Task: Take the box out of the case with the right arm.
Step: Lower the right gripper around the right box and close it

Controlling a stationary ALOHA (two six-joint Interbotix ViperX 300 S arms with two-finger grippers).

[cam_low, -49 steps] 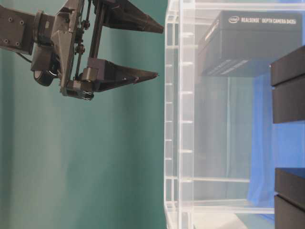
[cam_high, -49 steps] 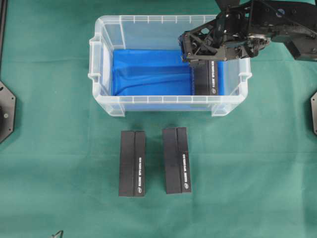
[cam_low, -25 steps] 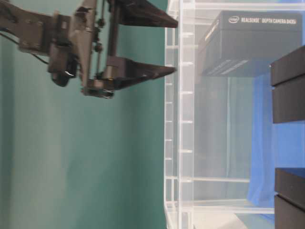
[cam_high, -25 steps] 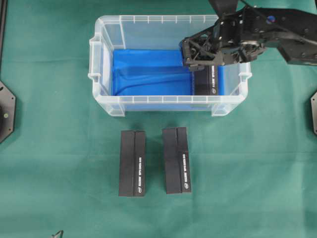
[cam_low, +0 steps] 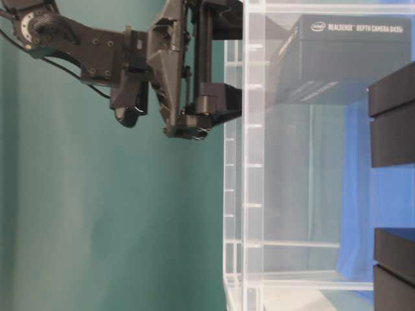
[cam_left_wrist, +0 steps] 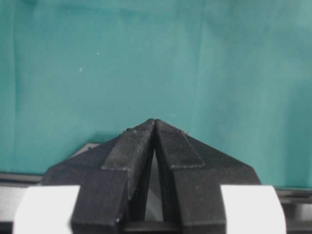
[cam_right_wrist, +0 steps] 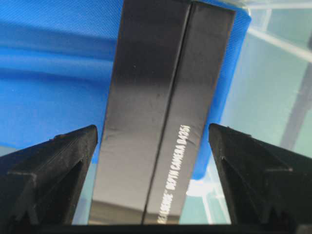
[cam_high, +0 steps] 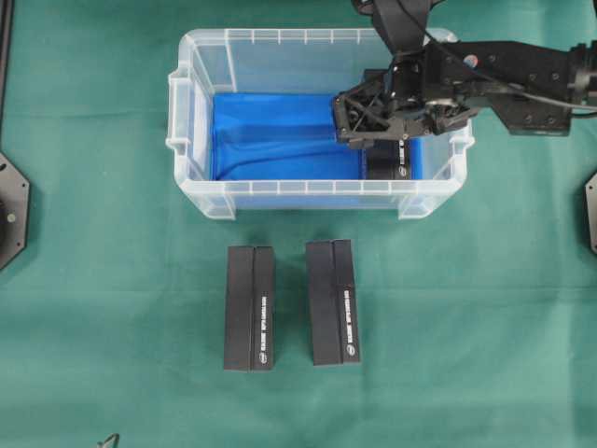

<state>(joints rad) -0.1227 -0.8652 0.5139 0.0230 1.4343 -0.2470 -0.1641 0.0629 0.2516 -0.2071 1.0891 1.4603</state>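
Reaching in from the upper right of the overhead view, the right arm point(cam_high: 522, 79) holds its tool point(cam_high: 378, 121) over the right end of the case point(cam_high: 201, 201); the tool's two fingers point(cam_right_wrist: 53, 170) stand wide apart, one at each lower corner of the right wrist view, with the box point(cam_right_wrist: 156, 122) running up the middle between them and a gap of blue lining on either side, so they grip nothing; whether the fingertips have passed below the rim I cannot tell from the overhead view, though at table level the tool point(cam_low: 224, 65) overlaps the clear wall at the upper middle of the frame; the box point(cam_high: 387, 161) lies flat on the blue lining point(cam_high: 270, 135) at the lower right of the case's interior, its long side along the right wall and white lettering on its top face; through the clear plastic at table level the same box point(cam_low: 343, 58) shows at the upper right; two more black boxes lie outside the case on the green tabletop point(cam_high: 112, 317), one point(cam_high: 249, 308) just left of centre and the other point(cam_high: 333, 301) just right of it, side by side and apart; in the left wrist view the left tool point(cam_left_wrist: 154, 124) sits at the lower centre over bare green cloth, its fingers pressed together at the tips and holding nothing.
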